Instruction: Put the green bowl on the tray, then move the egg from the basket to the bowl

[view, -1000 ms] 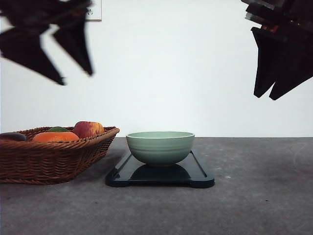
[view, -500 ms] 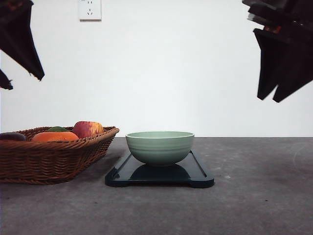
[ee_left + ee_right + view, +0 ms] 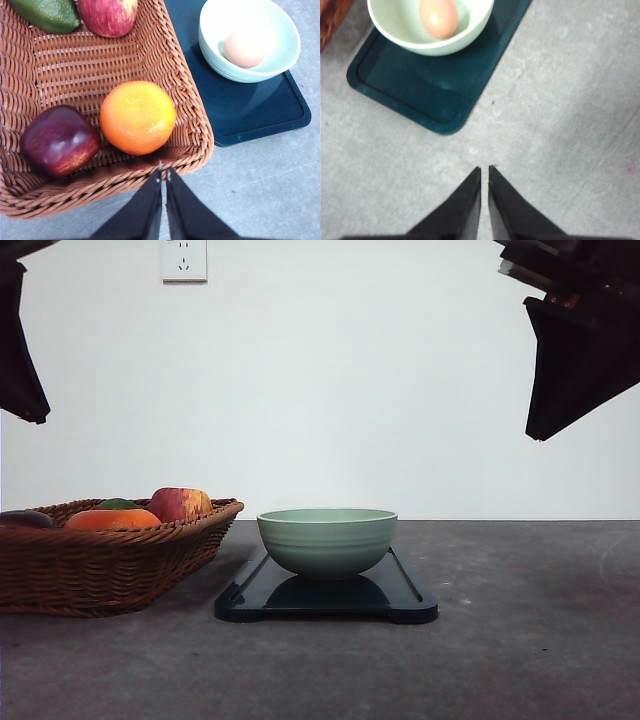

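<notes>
The egg (image 3: 243, 49) lies in the bowl (image 3: 328, 540) on the tray (image 3: 405, 592); both steps look done; the left gripper (image 3: 163, 172) and right gripper (image 3: 484, 171) are closed, empty, high above the table; nothing remains but parking.

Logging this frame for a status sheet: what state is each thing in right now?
green bowl: upright on the tray, egg inside
egg: lying in the bowl
tray: flat on the table
basket: on the table left of the tray, holding fruit
left gripper: jaws shut, empty
right gripper: jaws shut, empty
</notes>
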{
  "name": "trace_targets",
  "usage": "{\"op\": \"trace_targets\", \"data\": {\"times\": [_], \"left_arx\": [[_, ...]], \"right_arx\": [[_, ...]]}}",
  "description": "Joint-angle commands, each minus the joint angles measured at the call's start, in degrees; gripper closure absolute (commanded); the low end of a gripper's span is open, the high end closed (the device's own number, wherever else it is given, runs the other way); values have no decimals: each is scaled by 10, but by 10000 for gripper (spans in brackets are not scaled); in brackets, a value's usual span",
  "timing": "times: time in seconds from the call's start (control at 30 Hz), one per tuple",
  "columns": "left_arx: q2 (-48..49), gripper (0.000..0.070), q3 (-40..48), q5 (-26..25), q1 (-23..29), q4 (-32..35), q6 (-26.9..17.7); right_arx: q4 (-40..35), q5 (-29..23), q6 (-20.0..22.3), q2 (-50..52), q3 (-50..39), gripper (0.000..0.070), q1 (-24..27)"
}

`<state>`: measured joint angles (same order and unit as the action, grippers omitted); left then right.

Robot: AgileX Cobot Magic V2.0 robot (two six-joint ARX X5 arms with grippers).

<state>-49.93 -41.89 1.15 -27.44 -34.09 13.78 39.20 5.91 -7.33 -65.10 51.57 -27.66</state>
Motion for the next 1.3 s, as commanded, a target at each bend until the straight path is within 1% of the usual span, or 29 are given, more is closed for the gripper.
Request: {"op": "trace_targets", "data": {"times": [0.0, 0.1, 0.17, 0.2, 0.23, 0.33, 0.43, 0.6, 0.73, 0.97, 1.17, 1.27], "left_arx": [[-2, 700, -4, 0, -2, 5, 4], [2, 700, -4, 0, -3, 6, -2], [12, 700, -3, 11, 6, 7, -63], [17, 700, -2, 10, 12, 6, -75], [22, 700, 0, 9, 21, 7, -78], [51, 700, 17, 9, 57, 21, -77], [102, 700, 53, 9, 98, 66, -77], [200, 700, 141, 9, 165, 155, -77], [276, 700, 215, 9, 202, 184, -77], [410, 700, 333, 9, 237, 191, -77], [481, 700, 383, 9, 244, 191, -78], [497, 700, 396, 9, 246, 194, -75]], "right_arx": [[-4, 0, -1, -3, 6, 683, -3], [-4, 0, -1, -3, 6, 683, -3], [-4, 0, -1, -3, 6, 683, -3], [-4, 0, -1, -3, 6, 683, -3], [-4, 0, -1, -3, 6, 683, -3], [-4, 0, -1, -3, 6, 683, -3], [-4, 0, -1, -3, 6, 683, -3], [-4, 0, -1, -3, 6, 683, -3], [-4, 0, -1, -3, 6, 683, -3], [-4, 0, -1, -3, 6, 683, -3], [-4, 0, -1, -3, 6, 682, -3], [-4, 0, -1, -3, 6, 683, -3]]}}
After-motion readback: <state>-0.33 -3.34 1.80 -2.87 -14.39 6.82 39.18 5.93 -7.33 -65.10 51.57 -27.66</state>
